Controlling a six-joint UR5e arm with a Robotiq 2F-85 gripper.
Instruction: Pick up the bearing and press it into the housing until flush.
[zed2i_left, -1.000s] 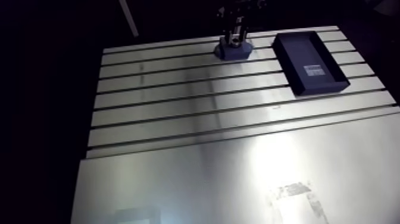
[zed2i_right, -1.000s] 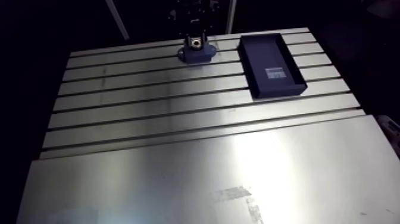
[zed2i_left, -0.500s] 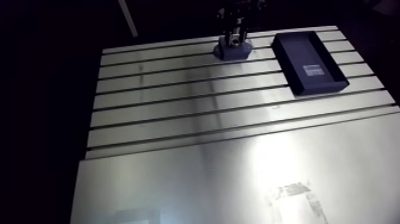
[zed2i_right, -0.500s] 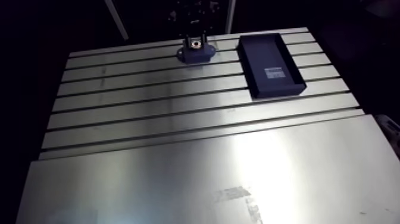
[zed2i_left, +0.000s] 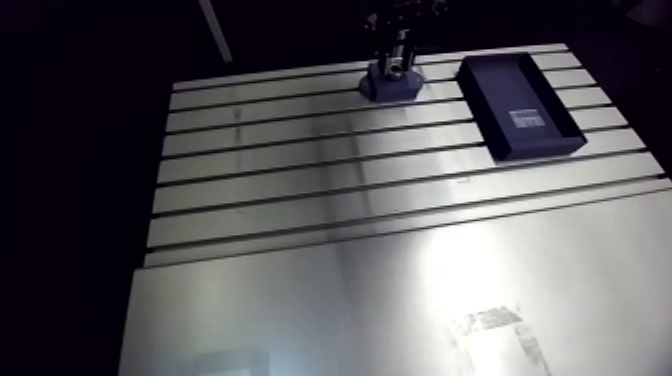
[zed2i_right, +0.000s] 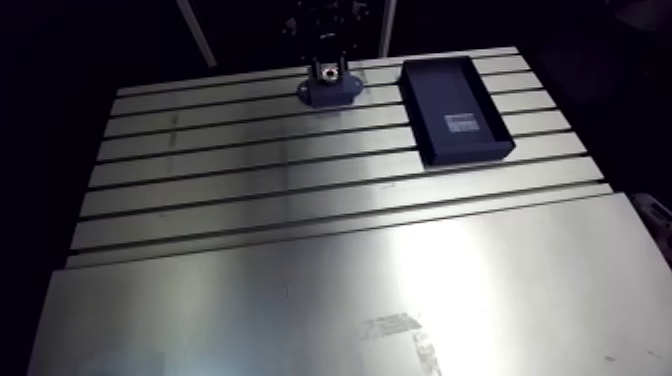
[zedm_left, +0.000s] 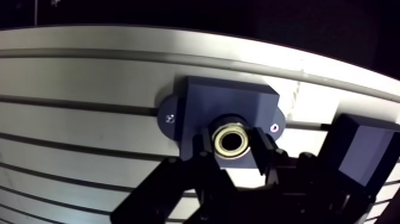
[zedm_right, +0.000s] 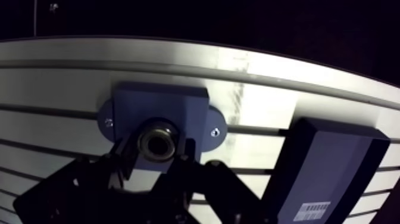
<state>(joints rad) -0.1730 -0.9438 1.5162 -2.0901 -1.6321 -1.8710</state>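
Note:
The dark blue housing (zedm_left: 229, 107) is a block with two side ears, standing at the table's far edge; in the arm view the housing (zed2i_left: 392, 85) sits under the wrist. The bearing (zedm_left: 232, 142), a metal ring with a pale inner race, is right at the housing's near face, held between my two black fingers (zedm_left: 262, 149). My gripper (zedm_left: 232, 144) is shut on the bearing, one finger on each side. How deep the bearing sits in the housing cannot be told.
A dark blue rectangular tray (zed2i_left: 520, 105) with a small white label lies beside the housing, close to the gripper; the tray (zedm_right: 321, 173) also shows in the wrist view. The slotted aluminium table (zed2i_left: 330, 190) stretches toward the camera, ending in a smooth plate (zed2i_left: 400, 300).

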